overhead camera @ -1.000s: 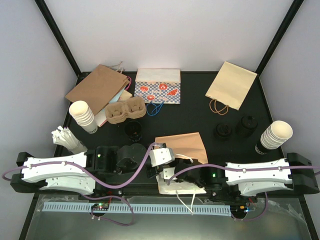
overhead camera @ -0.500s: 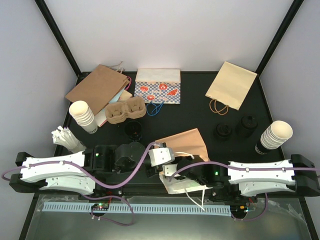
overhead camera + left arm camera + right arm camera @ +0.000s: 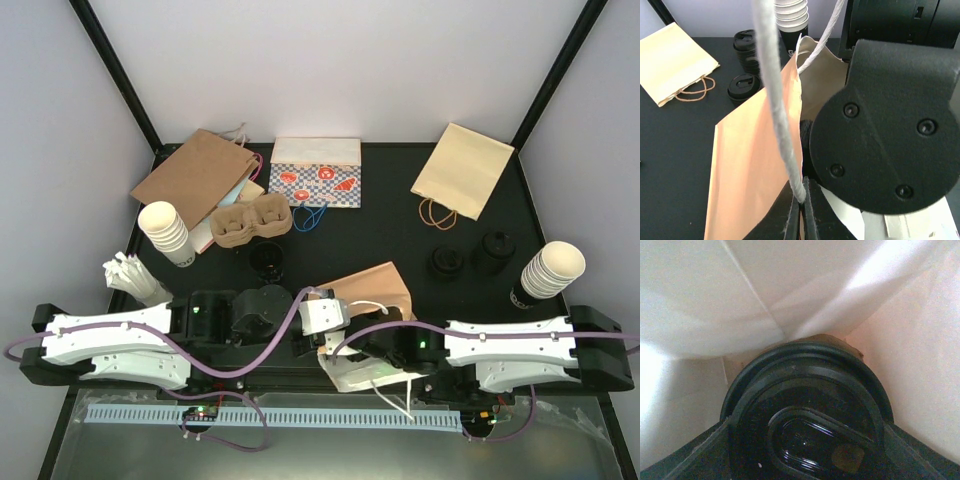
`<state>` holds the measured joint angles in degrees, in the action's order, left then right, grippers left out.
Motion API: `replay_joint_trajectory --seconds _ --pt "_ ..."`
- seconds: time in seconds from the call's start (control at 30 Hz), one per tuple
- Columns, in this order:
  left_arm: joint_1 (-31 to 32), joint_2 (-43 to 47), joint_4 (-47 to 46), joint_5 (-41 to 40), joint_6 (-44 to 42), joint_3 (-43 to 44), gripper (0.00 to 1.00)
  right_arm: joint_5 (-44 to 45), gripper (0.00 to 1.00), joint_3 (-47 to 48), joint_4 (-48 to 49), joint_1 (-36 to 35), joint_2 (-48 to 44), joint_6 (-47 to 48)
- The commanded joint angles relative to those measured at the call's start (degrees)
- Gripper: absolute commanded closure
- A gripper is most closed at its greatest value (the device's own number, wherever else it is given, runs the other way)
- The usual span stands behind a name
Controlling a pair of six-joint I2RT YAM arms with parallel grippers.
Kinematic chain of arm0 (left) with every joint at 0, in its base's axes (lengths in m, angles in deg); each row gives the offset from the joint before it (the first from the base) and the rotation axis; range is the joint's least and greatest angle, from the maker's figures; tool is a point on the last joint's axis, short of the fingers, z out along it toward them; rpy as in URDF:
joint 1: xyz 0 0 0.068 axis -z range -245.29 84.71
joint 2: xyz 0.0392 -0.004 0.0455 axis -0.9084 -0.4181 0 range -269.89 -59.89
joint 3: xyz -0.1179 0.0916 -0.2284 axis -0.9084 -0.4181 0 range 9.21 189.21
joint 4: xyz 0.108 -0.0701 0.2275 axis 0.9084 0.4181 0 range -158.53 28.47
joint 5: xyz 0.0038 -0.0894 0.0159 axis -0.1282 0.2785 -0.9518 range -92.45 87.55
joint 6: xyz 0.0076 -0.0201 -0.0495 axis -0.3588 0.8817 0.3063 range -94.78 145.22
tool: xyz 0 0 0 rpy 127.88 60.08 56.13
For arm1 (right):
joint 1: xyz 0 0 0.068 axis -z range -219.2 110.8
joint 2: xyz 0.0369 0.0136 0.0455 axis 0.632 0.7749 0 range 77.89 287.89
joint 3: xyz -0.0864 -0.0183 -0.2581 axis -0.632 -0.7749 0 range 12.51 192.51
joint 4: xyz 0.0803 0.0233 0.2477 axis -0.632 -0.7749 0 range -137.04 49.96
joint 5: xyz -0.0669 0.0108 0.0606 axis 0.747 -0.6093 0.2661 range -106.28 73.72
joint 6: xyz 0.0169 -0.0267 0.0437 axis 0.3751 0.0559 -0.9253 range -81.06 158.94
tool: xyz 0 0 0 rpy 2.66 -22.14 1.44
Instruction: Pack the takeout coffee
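From where I stand the brown bag (image 3: 378, 288) lies on its side on the black surface (image 3: 380, 225), mouth turned toward the arms, and both arms are at work at that mouth. The left gripper (image 3: 800, 217) has its fingertips pinched together on the white cord handle (image 3: 774, 100) and holds the bag's upper lip up, I'd say so the opening gapes wide enough for a cup to go in. The left arm lies low along the near edge, reaching in toward the middle with its wrist over the bag's rim. The right arm stretches in from the other side, just as low, its end buried in the bag, so the right gripper (image 3: 805, 465) is hidden from above. Its own camera shows pale paper walls all round and the lidded black cup (image 3: 805, 410) filling the view, with a dark finger against each side of it. So I judge it clamped on the cup, and that coffee sits inside the bag, though how deep I can't tell. A second lidded cup (image 3: 446, 262) and a third lidded cup (image 3: 493, 250) stand on the surface well apart from the bag, near the stack of white paper cups (image 3: 548, 270), which suggests at least 2 more wait their turn.
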<state>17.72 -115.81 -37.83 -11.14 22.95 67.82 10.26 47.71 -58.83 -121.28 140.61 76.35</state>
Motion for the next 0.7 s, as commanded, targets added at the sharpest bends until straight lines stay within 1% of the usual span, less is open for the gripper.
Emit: replay_joint_trajectory --seconds 0.0,0.17,0.3,0.47,0.53,0.67 --pt "0.6 2.6 -2.5 4.9 -1.3 -0.7 0.98 0.2 0.48 1.7 -0.3 -1.8 3.6 -1.1" --pt "0.7 6.0 -0.5 5.7 -1.0 -2.3 0.98 2.1 0.48 5.0 -0.4 -4.6 8.7 -2.9" --pt "0.7 6.2 1.9 5.4 -1.5 -1.9 0.98 5.6 0.48 7.7 0.1 -7.1 12.7 -6.0" --pt "0.7 5.5 4.8 4.1 -4.4 -0.9 0.98 10.0 0.48 12.7 -0.2 -7.2 18.3 -11.5" --pt "0.7 5.6 5.7 4.9 -5.3 -0.9 0.98 11.6 0.48 14.3 -0.5 -7.3 20.1 -13.4" --pt "0.7 6.8 5.7 8.0 -4.7 -2.4 0.95 11.5 0.47 14.5 -0.5 -7.3 20.7 -14.3"
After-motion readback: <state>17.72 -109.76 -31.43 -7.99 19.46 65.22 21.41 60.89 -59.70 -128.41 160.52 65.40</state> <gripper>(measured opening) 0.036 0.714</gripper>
